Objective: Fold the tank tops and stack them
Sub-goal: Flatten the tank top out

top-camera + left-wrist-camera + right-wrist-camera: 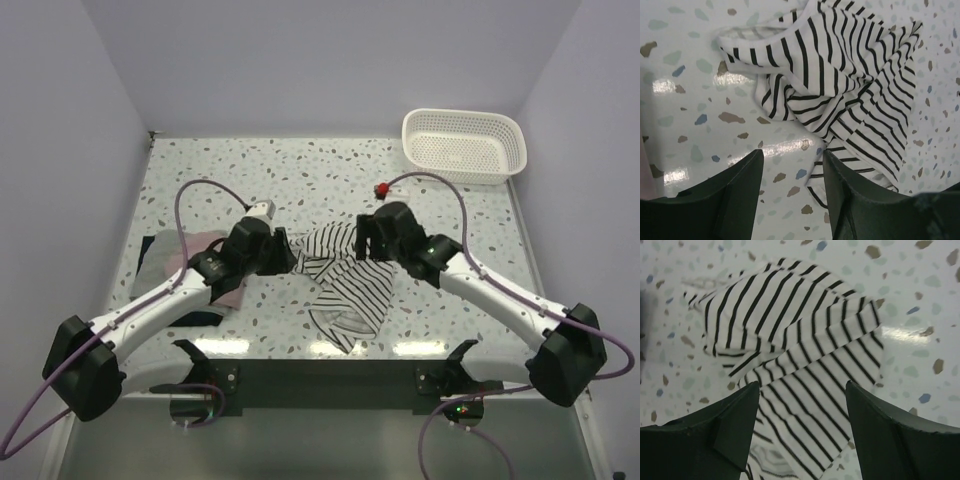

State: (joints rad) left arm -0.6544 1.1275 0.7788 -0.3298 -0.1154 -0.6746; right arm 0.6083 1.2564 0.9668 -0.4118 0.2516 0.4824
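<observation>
The white tank top with thin black stripes lies crumpled at the table's middle, between my two grippers. It also shows in the left wrist view and the right wrist view. My left gripper is open and empty at the top's left edge; in its wrist view one finger is over the cloth's edge and the other over bare table. My right gripper is open and empty above the top's upper right part. The pink top and the dark navy top lie at the left, mostly under the left arm.
A white plastic lattice basket stands at the far right corner. The speckled tabletop has walls at the left, back and right. Purple cables loop above both arms.
</observation>
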